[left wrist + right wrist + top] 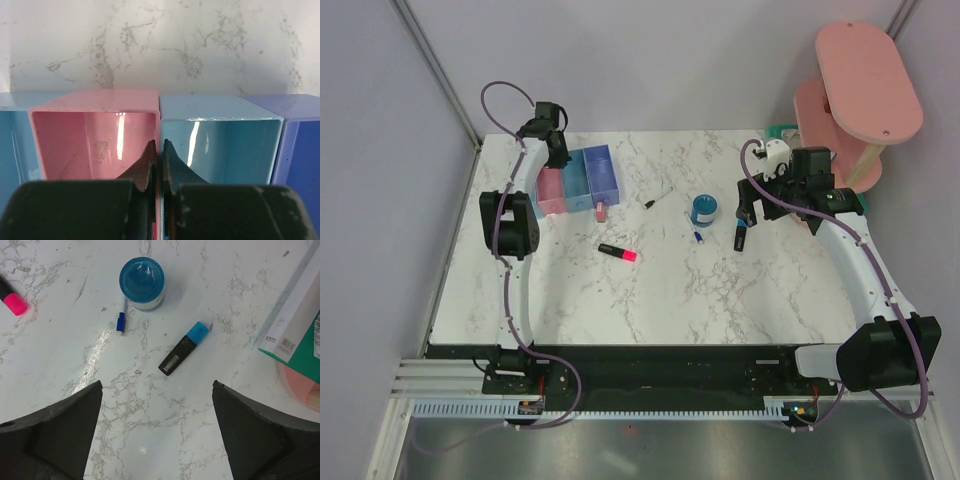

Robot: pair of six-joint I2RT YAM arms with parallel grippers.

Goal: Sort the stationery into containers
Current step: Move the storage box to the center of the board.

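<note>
The left gripper is seen with its jaws clenched together. Only a slit shows between the black fingers, and nothing can be made out in the grip. The tips are poised right over the shared wall between the pink tray and the blue tray — part of the row of trays set near the far left corner of the bench. A violet-blue tray is joined on one side and an outer blue tray on the other.

The right gripper is released, its jaws spread wide above bare marble toward the right edge. Just beyond them a blue-ended highlighter is laid flat. Further out a round blue pot is stood upright, with a small blue-tipped pen just beside it. A pink-ended highlighter is found near the middle of the bench. A thin pen and a small pink item lie closer to the trays. A pink shelf is placed at the far right corner.
</note>
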